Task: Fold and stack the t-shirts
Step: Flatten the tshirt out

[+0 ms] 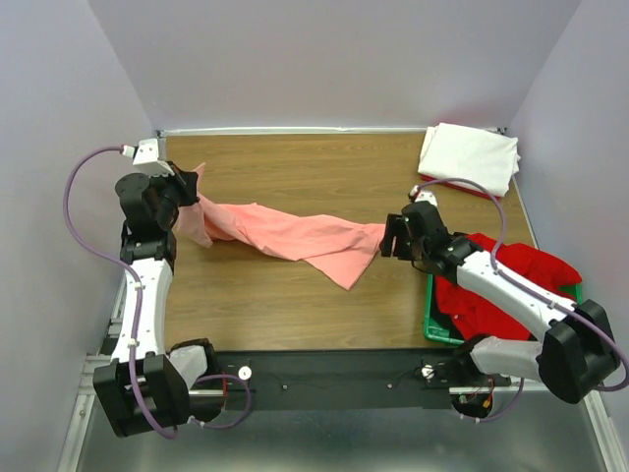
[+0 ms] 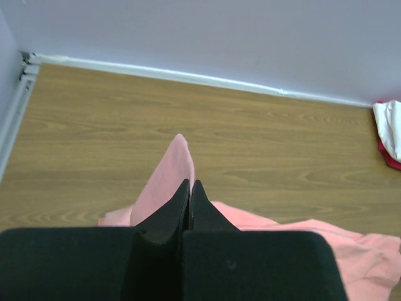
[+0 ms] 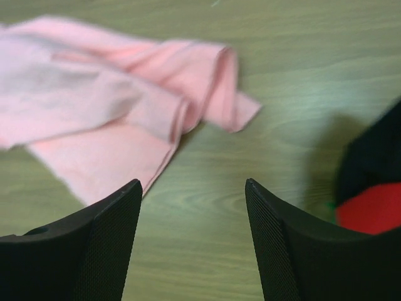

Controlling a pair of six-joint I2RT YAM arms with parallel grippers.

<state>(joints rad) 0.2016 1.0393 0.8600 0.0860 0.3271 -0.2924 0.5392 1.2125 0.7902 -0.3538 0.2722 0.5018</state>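
A salmon-pink t-shirt (image 1: 285, 234) lies stretched in a crumpled band across the table. My left gripper (image 1: 192, 192) is shut on its left end, and a flap of the pink cloth (image 2: 166, 175) stands up past the closed fingertips of that gripper (image 2: 190, 183). My right gripper (image 1: 390, 239) hovers at the shirt's right end, open, with bare wood between its fingers (image 3: 193, 183). The pink cloth (image 3: 113, 119) lies just ahead and to the left of it. A folded white t-shirt (image 1: 469, 155) rests at the back right. A bright red t-shirt (image 1: 511, 270) is heaped at the right.
The red shirt spills over a green plastic crate (image 1: 432, 324) at the right front, under my right arm. A strip of red cloth (image 1: 432, 185) shows beneath the white shirt. Walls close the table at the back and both sides.
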